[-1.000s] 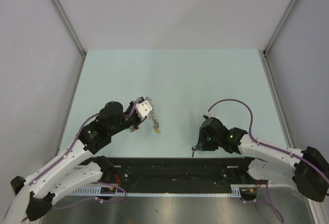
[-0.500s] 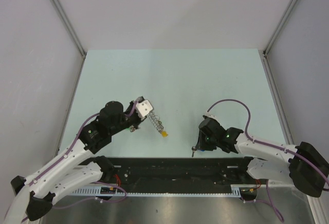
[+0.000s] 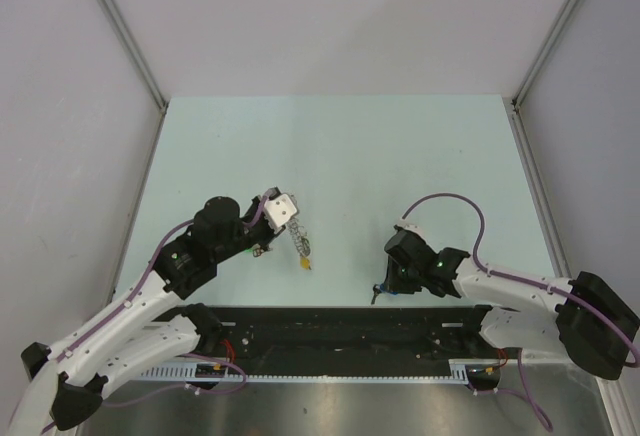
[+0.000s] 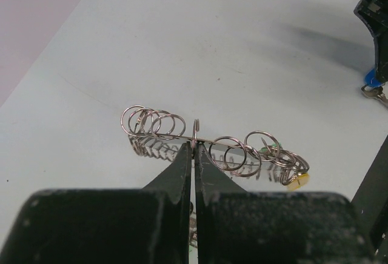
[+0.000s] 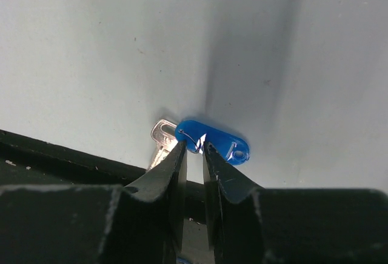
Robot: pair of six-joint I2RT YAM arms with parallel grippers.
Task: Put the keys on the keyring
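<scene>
Right wrist: right tool (image 5: 194, 147) near-shut astride blue key tag (image 5: 221, 144), grip unclear; centre on tag. Left tool (image 4: 193, 147) clamps keyring (image 4: 213, 141).

Pretty clearly a robotics lab cell: pale green bench (image 3: 340, 146) boxed in by plain grey panels (image 3: 330, 16) on metal posts (image 3: 122, 31), left arm (image 3: 125, 318) and right arm (image 3: 520, 289) bolted at its near edge.

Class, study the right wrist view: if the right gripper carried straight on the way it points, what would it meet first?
The blue tag of the key, lying right at the tips of the right gripper; depth is unclear, so they may be touching it.
</scene>
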